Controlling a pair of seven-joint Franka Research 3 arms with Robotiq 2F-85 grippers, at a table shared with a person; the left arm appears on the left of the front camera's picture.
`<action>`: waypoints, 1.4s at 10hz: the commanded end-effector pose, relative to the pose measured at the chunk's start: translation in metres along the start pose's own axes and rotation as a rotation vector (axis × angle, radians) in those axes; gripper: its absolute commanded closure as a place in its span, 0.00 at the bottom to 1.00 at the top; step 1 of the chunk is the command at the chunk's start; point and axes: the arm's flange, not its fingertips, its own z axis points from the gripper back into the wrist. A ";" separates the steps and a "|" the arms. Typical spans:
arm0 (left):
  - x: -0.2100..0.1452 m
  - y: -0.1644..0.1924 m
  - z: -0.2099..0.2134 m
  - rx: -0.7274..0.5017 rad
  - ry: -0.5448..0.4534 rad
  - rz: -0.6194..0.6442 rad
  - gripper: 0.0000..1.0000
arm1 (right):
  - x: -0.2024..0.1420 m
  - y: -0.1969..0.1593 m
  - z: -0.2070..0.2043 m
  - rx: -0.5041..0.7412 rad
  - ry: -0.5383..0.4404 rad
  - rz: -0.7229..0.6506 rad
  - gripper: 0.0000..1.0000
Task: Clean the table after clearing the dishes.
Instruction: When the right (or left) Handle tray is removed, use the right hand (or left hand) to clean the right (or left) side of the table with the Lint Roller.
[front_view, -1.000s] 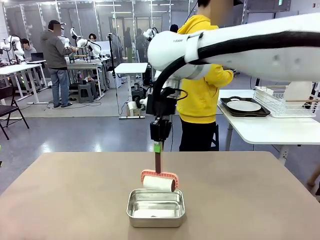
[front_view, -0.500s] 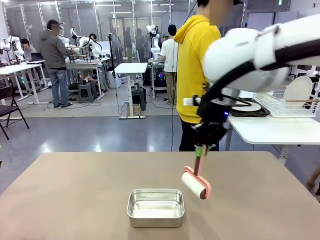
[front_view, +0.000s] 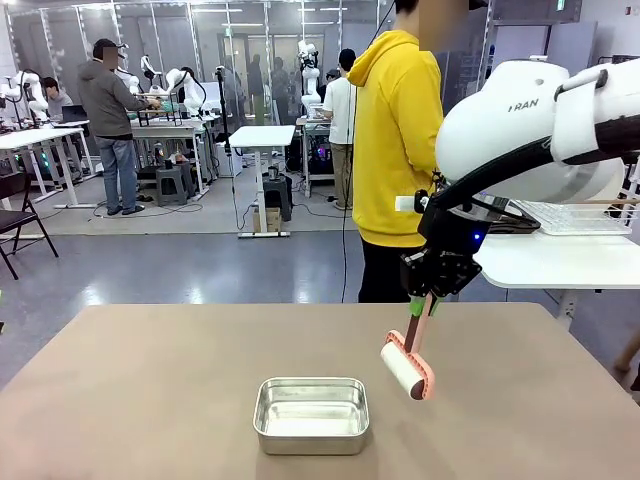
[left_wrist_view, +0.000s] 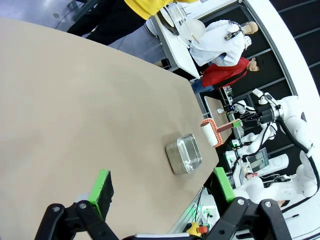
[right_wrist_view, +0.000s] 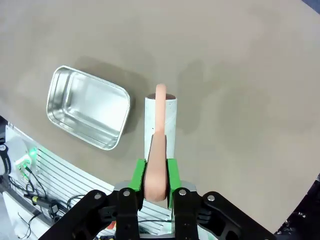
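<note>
**Table stock at this moment: one pan, one roller, two grippers**

1. Table (front_view: 150, 400): taupe-brown top. It bears the steel pan (front_view: 311, 415), which stands near the robot-side edge, about midway across. Take the pan as your landmark for every entry below.
2. Lint roller (front_view: 407, 368): white roll in a coral frame, tilted. It is just beside the pan's far right corner and apart from it. You cannot tell whether the roll touches the table top.
3. Your right gripper (front_view: 424, 308): above the pan and to its right, with green pads clenched on the roller's handle.
4. Your left gripper (left_wrist_view: 162, 186): jaws spread wide, well apart from the pan, which lies ahead of it on the table.
5. Person in a yellow hoodie (front_view: 398, 130): standing beyond the table's far edge, behind the pan and to its right.
</note>
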 end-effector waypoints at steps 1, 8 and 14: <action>-0.001 -0.001 0.001 0.007 -0.011 -0.003 0.00 | 0.007 0.005 0.001 0.012 0.033 0.034 1.00; -0.001 -0.001 0.001 0.007 -0.011 -0.003 0.00 | -0.018 -0.040 -0.016 0.122 -0.121 -0.162 0.78; -0.001 -0.001 0.001 0.007 -0.011 -0.003 0.00 | -0.018 -0.117 -0.065 0.517 -0.180 -0.354 0.78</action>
